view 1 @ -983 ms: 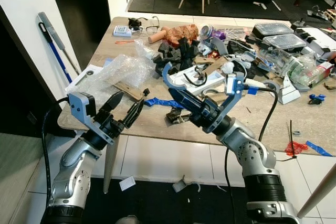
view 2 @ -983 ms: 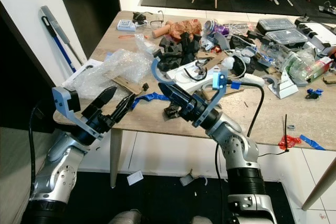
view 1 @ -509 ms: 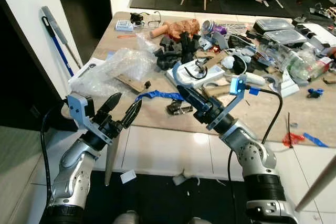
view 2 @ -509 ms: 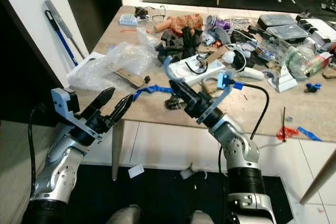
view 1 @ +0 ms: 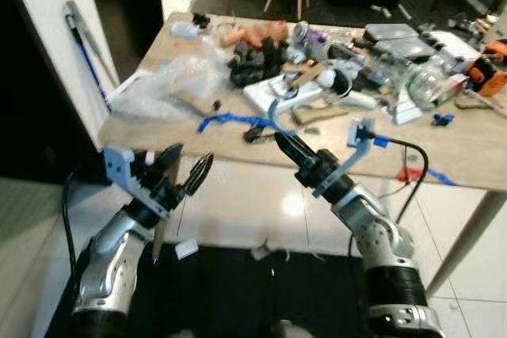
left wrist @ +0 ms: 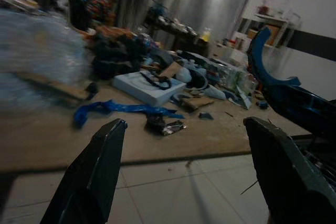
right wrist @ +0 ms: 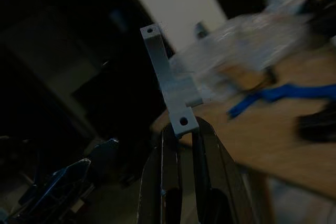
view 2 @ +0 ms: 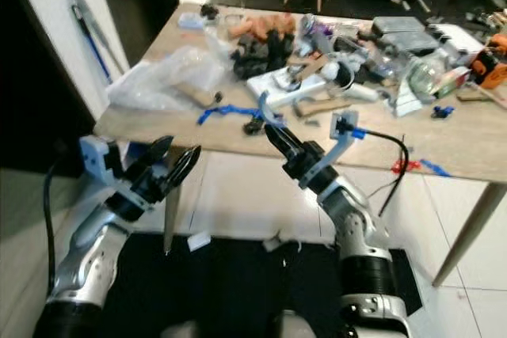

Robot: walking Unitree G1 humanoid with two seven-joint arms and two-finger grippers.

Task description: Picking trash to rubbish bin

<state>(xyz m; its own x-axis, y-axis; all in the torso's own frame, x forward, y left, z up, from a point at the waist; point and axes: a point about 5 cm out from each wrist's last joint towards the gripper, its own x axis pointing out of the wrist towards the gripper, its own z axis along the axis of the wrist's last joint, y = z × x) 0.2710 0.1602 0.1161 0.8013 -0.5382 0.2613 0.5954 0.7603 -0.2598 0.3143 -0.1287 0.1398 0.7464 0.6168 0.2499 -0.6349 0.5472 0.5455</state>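
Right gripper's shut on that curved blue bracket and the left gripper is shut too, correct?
Not quite. The right gripper is shut on the curved blue bracket, but the left gripper is open; the left wrist view shows its two fingers spread wide apart, holding nothing.

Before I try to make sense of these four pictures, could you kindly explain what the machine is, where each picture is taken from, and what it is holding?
This is a walking humanoid robot with two silver arms, each ending in a pincer of two long black fingers. The two wide pictures come from the stereo camera on its head, looking down at its arms and a cluttered wooden table. The two darker ones come from a camera on each wrist, looking along that pincer's fingers.

On the table lie crumpled clear plastic wrap, a blue strip, black foam pieces and many small tools and boxes, too blurred to name.

The left pincer is open and holds nothing. The right pincer is shut on a curved blue bracket, held in front of the table's edge.
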